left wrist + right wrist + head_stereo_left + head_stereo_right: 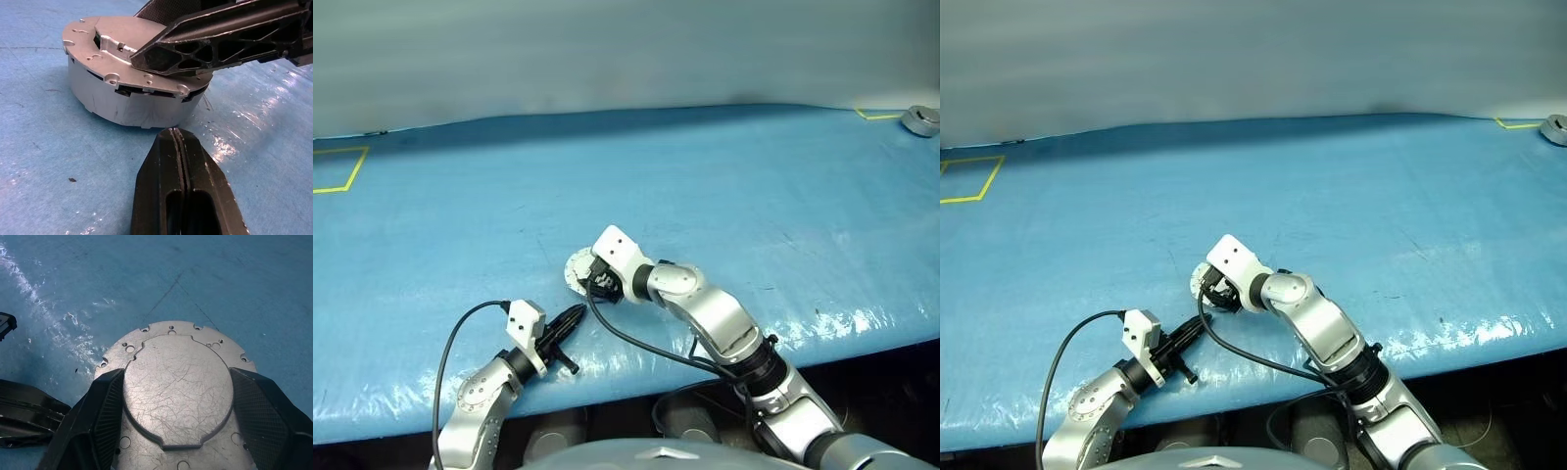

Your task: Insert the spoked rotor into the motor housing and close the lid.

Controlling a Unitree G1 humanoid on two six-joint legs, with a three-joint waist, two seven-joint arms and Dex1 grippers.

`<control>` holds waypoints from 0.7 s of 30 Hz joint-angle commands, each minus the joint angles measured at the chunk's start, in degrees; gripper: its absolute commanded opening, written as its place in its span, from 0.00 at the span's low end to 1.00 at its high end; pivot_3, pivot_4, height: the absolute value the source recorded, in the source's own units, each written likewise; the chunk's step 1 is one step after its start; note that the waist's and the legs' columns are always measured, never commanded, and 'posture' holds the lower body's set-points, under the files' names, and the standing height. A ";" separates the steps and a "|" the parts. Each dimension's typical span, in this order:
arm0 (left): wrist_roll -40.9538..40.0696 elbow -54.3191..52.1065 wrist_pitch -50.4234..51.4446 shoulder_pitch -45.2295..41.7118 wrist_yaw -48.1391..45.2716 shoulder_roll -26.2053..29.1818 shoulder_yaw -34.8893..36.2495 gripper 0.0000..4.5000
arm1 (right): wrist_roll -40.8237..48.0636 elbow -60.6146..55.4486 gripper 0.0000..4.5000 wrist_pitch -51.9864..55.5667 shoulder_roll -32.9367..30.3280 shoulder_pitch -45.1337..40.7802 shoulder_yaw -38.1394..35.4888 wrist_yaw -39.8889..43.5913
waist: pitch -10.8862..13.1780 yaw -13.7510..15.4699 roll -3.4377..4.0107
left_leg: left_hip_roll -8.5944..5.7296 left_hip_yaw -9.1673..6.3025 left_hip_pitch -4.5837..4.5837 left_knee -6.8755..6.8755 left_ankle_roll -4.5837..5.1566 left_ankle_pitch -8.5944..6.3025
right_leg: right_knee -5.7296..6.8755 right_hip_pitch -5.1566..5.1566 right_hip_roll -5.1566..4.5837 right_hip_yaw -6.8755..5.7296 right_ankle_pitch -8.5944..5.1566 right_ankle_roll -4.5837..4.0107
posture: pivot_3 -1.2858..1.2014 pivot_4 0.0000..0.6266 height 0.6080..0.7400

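Housing position: the motor housing (122, 98) sits on the blue desk (724, 186), near its front edge, between the two arms.
Lid: the lid (178, 387) lies flat on top of the housing, plain scratched grey face up, apparently closed; the rotor cannot be seen and is presumably inside.
Right claw: the right claw (176, 431) points down over the housing, fingers spread wide to either side of the lid's raised disc; whether they press on it I cannot tell.
Left claw: the left claw (178, 152) is fully closed and empty, low over the desk, tip aimed at the housing's side wall, just beside it.
Key relation: the right arm is nearer, directly above the lid.
Judgement: task looks near done.
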 commanded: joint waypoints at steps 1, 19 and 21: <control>-0.13 -0.81 -0.62 0.23 -0.10 -0.02 -0.02 0.00 | 0.23 -0.72 0.67 -1.06 -0.67 -1.78 -0.10 1.69 | 0.00 0.01 0.00 | 0.00 0.00 0.00 0.00 0.00 0.00 | 0.00 0.00 0.00 0.00 0.00 0.00 | 0.52 0.24 1.00; -0.27 -1.11 -0.29 0.33 -0.07 -0.09 -0.20 0.00 | -0.06 5.25 0.67 -9.09 -0.35 0.29 -1.61 3.53 | 0.00 -0.05 0.00 | 0.03 0.02 0.01 0.05 -0.01 0.01 | 0.03 0.02 0.02 0.01 0.01 0.01 | 0.52 0.24 1.00; -0.28 -1.09 -0.27 0.27 -0.12 -0.04 -0.18 0.00 | -0.51 5.56 0.67 -9.64 -0.76 0.48 -1.33 3.74 | 0.00 -0.06 0.00 | 0.03 0.02 0.01 0.06 -0.01 0.01 | 0.03 0.02 0.02 0.01 0.01 0.02 | 0.52 0.24 1.00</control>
